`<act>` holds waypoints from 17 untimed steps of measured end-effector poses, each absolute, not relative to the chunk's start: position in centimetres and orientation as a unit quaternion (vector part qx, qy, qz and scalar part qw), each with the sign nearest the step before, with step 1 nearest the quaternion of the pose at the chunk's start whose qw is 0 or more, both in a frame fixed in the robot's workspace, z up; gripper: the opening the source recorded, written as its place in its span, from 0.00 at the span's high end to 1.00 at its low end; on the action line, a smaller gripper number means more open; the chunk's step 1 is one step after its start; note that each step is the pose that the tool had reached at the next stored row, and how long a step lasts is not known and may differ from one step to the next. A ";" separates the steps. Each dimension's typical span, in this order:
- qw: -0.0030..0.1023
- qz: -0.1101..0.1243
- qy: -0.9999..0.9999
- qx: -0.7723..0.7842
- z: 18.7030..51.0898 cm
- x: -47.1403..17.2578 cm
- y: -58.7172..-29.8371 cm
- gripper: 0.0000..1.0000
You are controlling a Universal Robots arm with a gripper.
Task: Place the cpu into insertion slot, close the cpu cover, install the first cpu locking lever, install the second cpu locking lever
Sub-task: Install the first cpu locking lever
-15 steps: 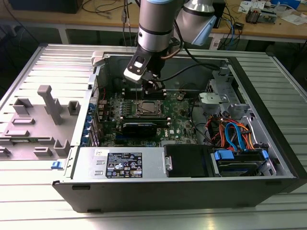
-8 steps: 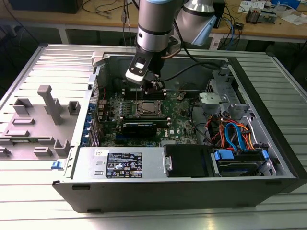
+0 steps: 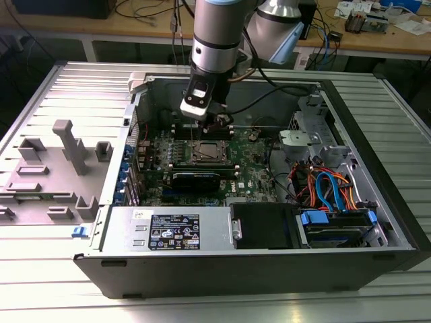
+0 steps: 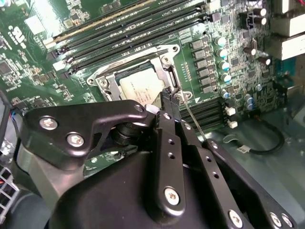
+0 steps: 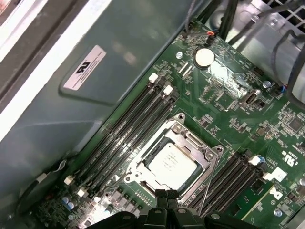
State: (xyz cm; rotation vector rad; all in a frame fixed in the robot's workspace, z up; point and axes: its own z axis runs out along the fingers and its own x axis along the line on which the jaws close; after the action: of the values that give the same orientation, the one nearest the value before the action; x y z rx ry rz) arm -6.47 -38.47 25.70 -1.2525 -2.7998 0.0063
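In the first wrist view the cpu (image 5: 171,162) lies flat in the insertion slot (image 5: 143,160), its dull silver top showing through the square cut-out of the cpu cover (image 5: 198,138), which is down over it (the frame sits level with the board on every side that shows). The gripper (image 5: 167,194) hangs just at the socket's near edge, its two black fingertips pressed together with no gap between them. A thin wire locking lever (image 5: 206,188) slants up beside the socket, close to the tips; whether they touch it I cannot tell from here. Rows of black memory slots (image 5: 128,129) run along both sides of the socket, and a round coin cell (image 5: 205,57) sits farther off on the green board. In the second wrist view the gripper (image 4: 170,98) has its narrow tips right at the cover's (image 4: 167,76) rim beside the cpu (image 4: 138,88), and the lever (image 4: 193,119) runs away from that spot as a bright thin line across the board, raised rather than latched flat. In the exterior view the arm comes down from above into an open computer case (image 3: 269,269) lying on a ribbed metal table (image 3: 40,282), the gripper (image 3: 219,124) low over the board just behind the socket, where the cpu (image 3: 205,151) shows. Grey plastic fixtures (image 3: 64,145) stand on the table at the exterior view's left, right beside the case.
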 end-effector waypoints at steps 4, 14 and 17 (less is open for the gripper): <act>0.037 0.003 -0.919 -0.393 25.7 -6.5 -38.5 0.89; 0.037 0.003 -0.920 -0.390 25.7 -6.5 -38.5 0.89; 0.037 0.003 -0.920 -0.390 25.7 -6.6 -38.5 0.89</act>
State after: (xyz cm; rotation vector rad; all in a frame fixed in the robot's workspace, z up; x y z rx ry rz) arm -6.55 -38.50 25.70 -1.1966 -2.8244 0.0086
